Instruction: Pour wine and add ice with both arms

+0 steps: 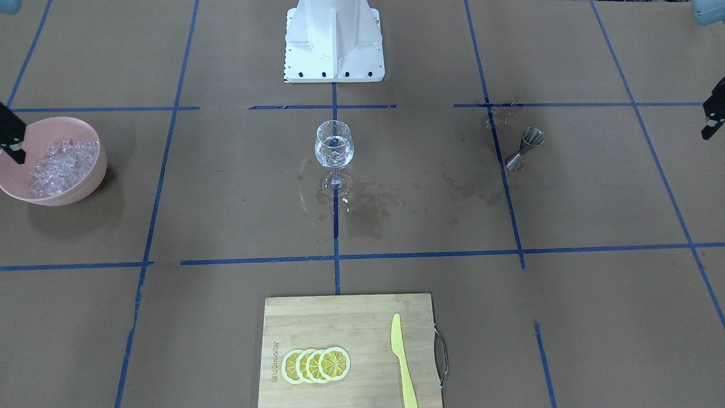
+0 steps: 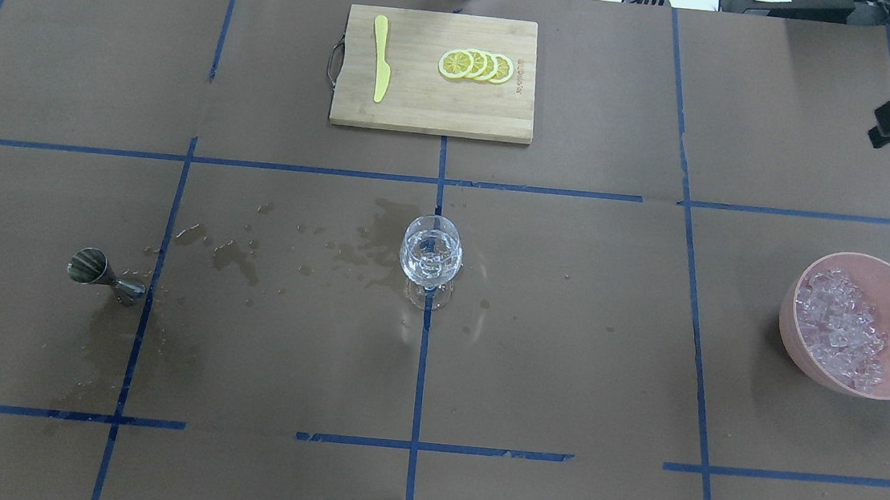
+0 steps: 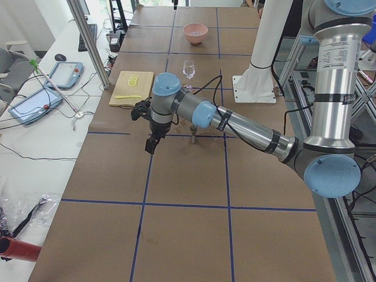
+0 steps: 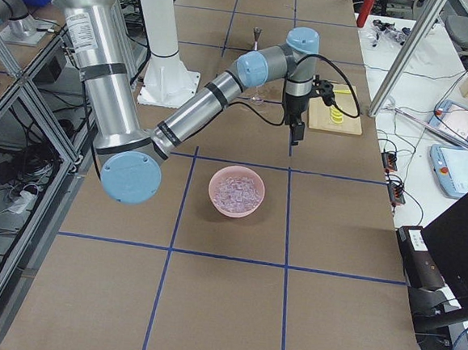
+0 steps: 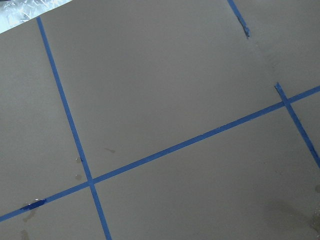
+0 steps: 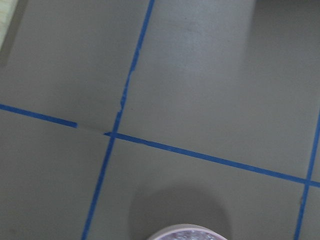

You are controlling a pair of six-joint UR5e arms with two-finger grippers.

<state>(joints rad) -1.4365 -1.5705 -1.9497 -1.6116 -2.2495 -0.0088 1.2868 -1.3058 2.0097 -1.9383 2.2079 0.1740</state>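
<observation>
The ice [image 1: 59, 164] is a heap of clear cubes in a pink bowl [image 1: 85, 127] at the table's right end. A clear stemmed glass [image 1: 334, 150] stands mid-table with clear contents. A steel jigger [image 1: 524, 148] stands upright toward my left side. My right gripper [image 1: 18, 157] hangs above the bowl's outer edge; it looks open and empty, and it also shows in the overhead view [image 2: 878, 136]. My left gripper [image 1: 707, 135] hangs beyond the jigger at the table's left end; it looks open and empty. No wine bottle shows.
A bamboo cutting board [image 1: 340, 323] with lemon slices [image 1: 316, 364] and a yellow knife [image 1: 402, 362] lies at the far edge. Wet stains [image 1: 368, 212] spread between glass and jigger. The white base block [image 1: 334, 45] is at the near edge.
</observation>
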